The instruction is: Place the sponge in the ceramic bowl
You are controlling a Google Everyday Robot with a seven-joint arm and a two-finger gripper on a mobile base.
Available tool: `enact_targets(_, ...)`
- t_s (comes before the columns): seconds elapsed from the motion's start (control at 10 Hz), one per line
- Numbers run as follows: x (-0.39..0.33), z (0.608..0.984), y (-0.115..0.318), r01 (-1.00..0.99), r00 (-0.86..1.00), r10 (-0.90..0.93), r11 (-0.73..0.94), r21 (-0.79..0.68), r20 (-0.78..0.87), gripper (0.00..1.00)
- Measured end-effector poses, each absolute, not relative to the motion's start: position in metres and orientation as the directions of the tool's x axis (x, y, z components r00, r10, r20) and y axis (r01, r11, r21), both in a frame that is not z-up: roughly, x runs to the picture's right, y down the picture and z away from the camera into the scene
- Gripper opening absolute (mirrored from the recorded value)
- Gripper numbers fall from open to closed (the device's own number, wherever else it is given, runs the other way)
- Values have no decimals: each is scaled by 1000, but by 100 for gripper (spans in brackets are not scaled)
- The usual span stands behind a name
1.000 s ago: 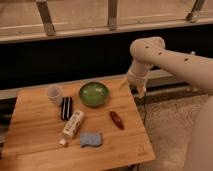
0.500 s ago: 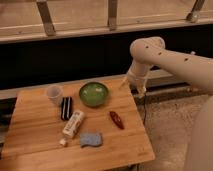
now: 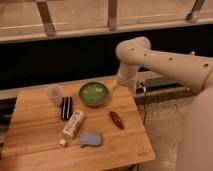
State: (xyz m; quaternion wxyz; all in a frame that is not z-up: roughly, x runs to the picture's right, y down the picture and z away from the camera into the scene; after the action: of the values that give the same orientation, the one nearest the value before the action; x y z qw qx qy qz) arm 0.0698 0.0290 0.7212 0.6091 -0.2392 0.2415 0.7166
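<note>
The blue-grey sponge [image 3: 91, 139] lies flat near the front edge of the wooden table [image 3: 35, 135]. Behind it, at the table's back middle, sits the green ceramic bowl [image 3: 93, 94], with nothing showing inside. My gripper [image 3: 118, 83] hangs at the end of the white arm [image 3: 165, 60], just off the bowl's right rim and above the table's back right corner. It is far from the sponge, and no object shows in it.
A translucent white cup [image 3: 54, 94] stands left of the bowl, with a black ridged block [image 3: 66, 108] beside it. A white carton [image 3: 73, 124] lies left of the sponge. A dark red oblong object [image 3: 116, 119] lies to the right. Floor lies beyond the table's right edge.
</note>
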Motion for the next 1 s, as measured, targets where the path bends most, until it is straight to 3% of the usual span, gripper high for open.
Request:
enact_targets(0.2, 32, 710, 42, -999, -15, 770, -33, -16, -638, 65)
enact_targets(0.7, 33, 709, 46, -1000, 9, 775, -6, -21, -632, 65)
enact_targets(1.0, 3, 707, 87, -991, 132, 768, 82, -108, -626, 65)
